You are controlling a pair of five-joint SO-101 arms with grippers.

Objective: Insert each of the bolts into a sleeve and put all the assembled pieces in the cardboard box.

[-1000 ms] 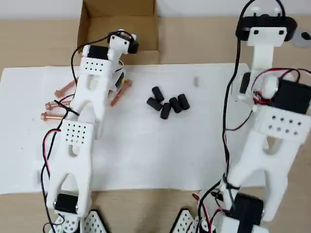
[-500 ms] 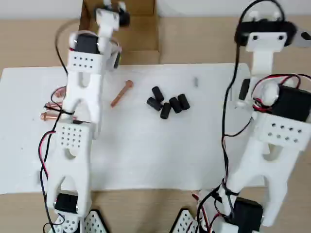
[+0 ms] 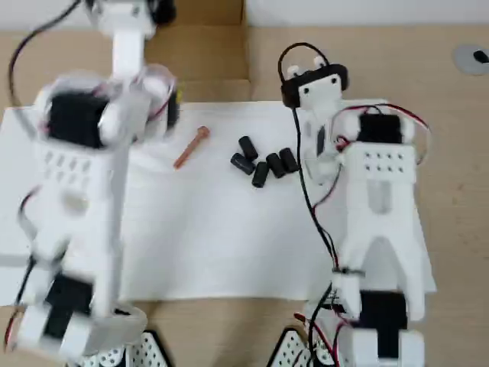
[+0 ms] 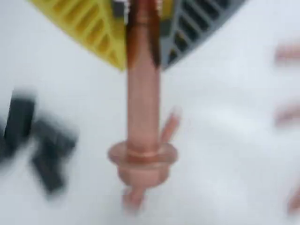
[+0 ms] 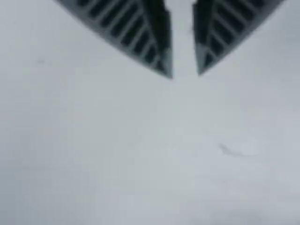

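L claw (image 4: 143, 63): shut tight on a bolt (image 4: 143, 117). Yellow finger on one side, grey finger on the other, thin end pinched between them. The bolt's long way runs straight out from the claw. Its fat head is at the far end, pointing at the white paper (image 5: 140, 164). I think the thin end has to go into a sleeve, & that's the end up in the fingers, so a re-grip or a hand-over may be needed.

Just past the bolt's head: one loose bolt (image 4: 171, 123) flat on the paper. Can't tell if it touches the held one; prob. not.

Farther out, off to one side of the L claw: the black sleeves (image 4: 44, 150), a small heap lying on their sides. On the other side, well apart: more bolts (image 4: 287, 115), blurry.

R claw (image 5: 183, 72): fingers a thin crack apart, nothing in it, bare paper below. From above, the R arm sits just beside the sleeves & the L arm is well apart from them. So R is nearer. My guess: R takes a sleeve & brings it to the bolt.

Farthest: cardboard box (image 3: 218, 53), past the paper's far edge.
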